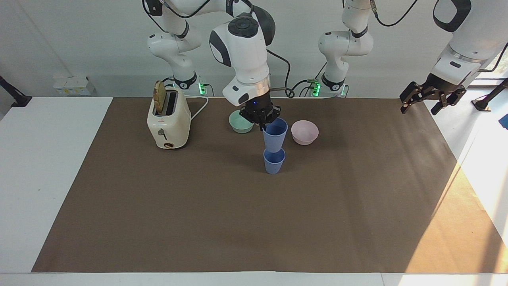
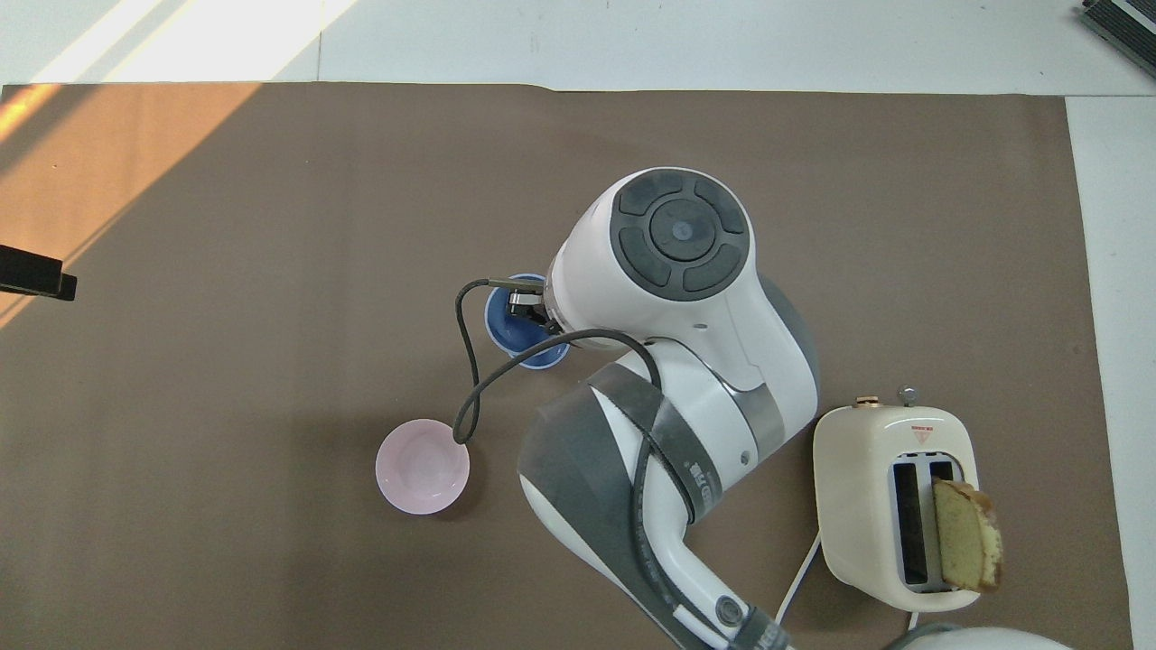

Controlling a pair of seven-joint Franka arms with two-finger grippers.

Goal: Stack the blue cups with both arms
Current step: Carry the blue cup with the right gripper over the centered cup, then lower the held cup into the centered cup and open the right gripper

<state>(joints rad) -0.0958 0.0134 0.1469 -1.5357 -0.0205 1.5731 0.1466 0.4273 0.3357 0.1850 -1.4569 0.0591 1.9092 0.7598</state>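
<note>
My right gripper is shut on the rim of one blue cup and holds it upright in the air, straight over the second blue cup. The held cup's base is at the standing cup's rim. The standing cup is on the brown mat between the two arms' ends. In the overhead view the held cup covers most of the standing cup, and the right gripper shows at the held cup's rim. My left gripper waits open and empty over the mat's edge at the left arm's end; only a small part of it shows in the overhead view.
A teal bowl and a pink bowl sit nearer to the robots than the cups; the pink bowl also shows from overhead. A cream toaster with a bread slice stands toward the right arm's end.
</note>
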